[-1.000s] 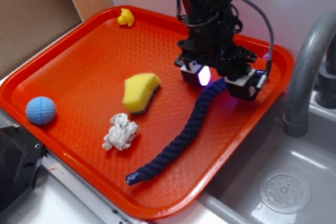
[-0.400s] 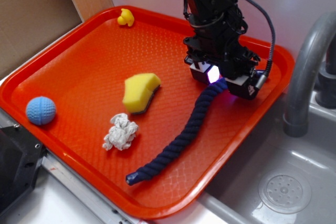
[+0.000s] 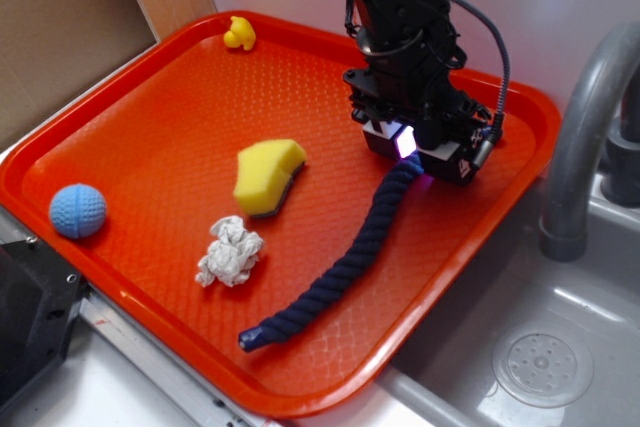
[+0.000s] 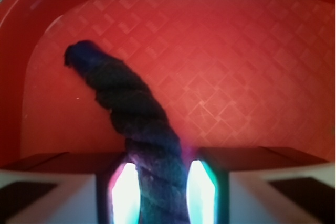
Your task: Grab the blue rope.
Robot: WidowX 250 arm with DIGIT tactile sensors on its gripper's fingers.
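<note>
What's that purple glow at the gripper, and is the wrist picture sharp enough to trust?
Exterior view: a lit pad glows white-violet at the gripper, tinting the blue rope beneath. Wrist view: both pads blow out white-cyan, the rope between them soft and dark; the orange tray is mildly blurred.

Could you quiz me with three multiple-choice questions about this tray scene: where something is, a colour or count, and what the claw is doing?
1. Where does the yellow duck sit on the orange tray?
A. far corner
B. by the sink
C. on the sponge

2. What colour is the ball?
A. red
B. light blue
C. green

3. What is the gripper doing?
A. hanging open above the tray
B. closed on the blue rope
C. holding the crumpled paper

Answers: 1 A, it stands at the tray's far rim; 2 B, pale blue; 3 B, the wrist view shows fingers pressing both rope sides.
</note>
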